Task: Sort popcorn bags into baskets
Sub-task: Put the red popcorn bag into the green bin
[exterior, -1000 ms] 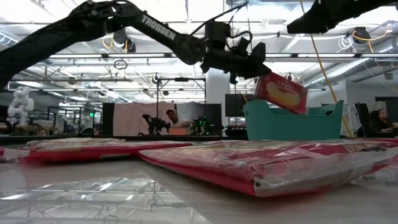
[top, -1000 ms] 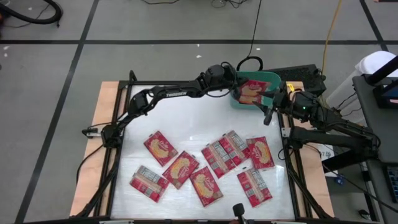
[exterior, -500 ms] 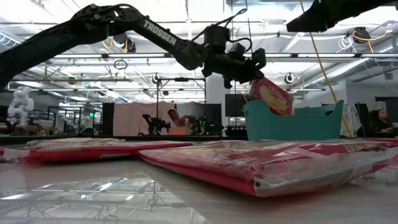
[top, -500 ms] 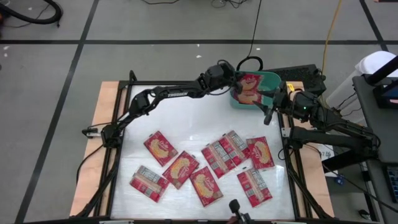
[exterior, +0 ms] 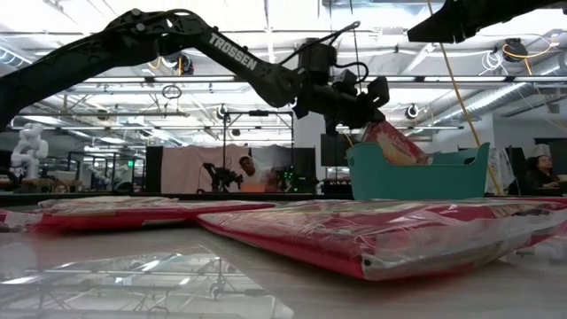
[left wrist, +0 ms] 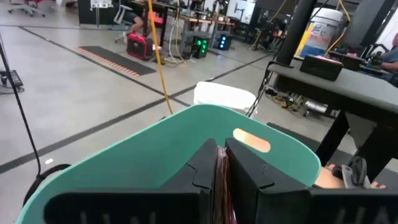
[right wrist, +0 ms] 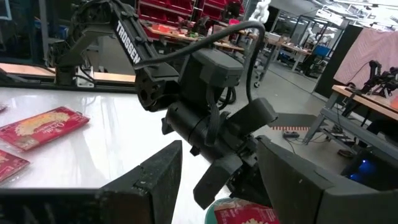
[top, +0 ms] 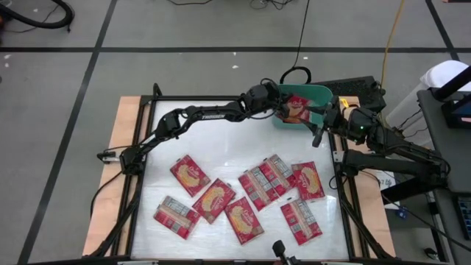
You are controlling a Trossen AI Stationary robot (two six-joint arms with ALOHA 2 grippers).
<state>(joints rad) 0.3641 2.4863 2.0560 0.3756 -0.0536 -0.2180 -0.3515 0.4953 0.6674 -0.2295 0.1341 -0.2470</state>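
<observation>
The teal basket [top: 318, 96] stands at the table's far right corner. Over it, my left gripper [top: 282, 109] reaches in level from the left, shut on one red popcorn bag [top: 296, 110]. In the low view the bag [exterior: 396, 146] slants down behind the basket's wall [exterior: 416, 175]. Several more popcorn bags [top: 243, 199] lie flat on the white table nearer the front. My right gripper [top: 321, 131] waits open just right of the basket, its fingers empty [right wrist: 217, 199]. My left gripper pinches the bag's edge [left wrist: 222, 186] between its two fingers, which come level from the table's left side. The bag hangs tilted below and beyond the fingers, its lower part inside the basket's rim [exterior: 399, 158].
A black box [top: 355, 87] sits just behind the basket. Black frame rails [top: 140, 177] run along the table's sides. A person [exterior: 244, 168] sits in the room beyond the table. Bare white table lies between the loose bags and the basket.
My left gripper has sunk toward the basket and rolled a little, still shut on the bag. The bag, held above the rim a second ago, has tipped more upright and its lower end has dropped inside the basket.
</observation>
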